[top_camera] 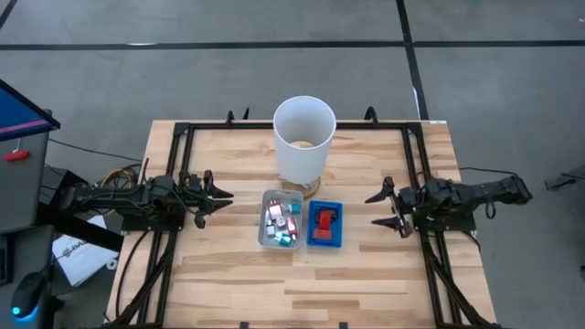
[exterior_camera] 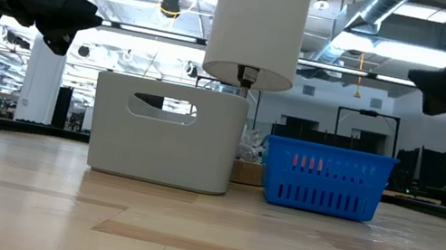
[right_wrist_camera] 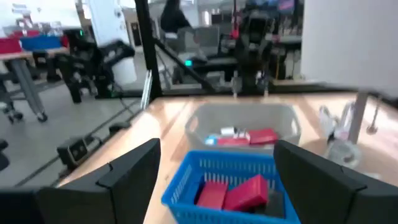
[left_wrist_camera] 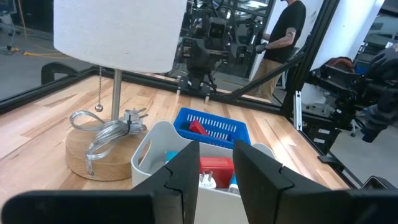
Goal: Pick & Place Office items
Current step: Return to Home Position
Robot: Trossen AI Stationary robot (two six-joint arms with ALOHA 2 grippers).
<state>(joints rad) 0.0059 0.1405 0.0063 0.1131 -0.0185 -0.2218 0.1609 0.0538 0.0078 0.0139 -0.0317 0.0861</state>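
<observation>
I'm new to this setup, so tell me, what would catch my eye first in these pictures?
A tall white lamp at the back centre of the table stands out first. In front of it sit a gray bin of small red, blue and white office items and a blue basket holding red pieces. The mostly closed left gripper and open right gripper hang on either side, apart from both.

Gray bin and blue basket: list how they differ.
The gray bin has solid walls with a handle slot; the blue basket has slotted walls. The gray bin stands taller than the blue basket. The gray bin holds mixed red, blue and white pieces; the blue basket holds red pieces. Both sit side by side on the table.
</observation>
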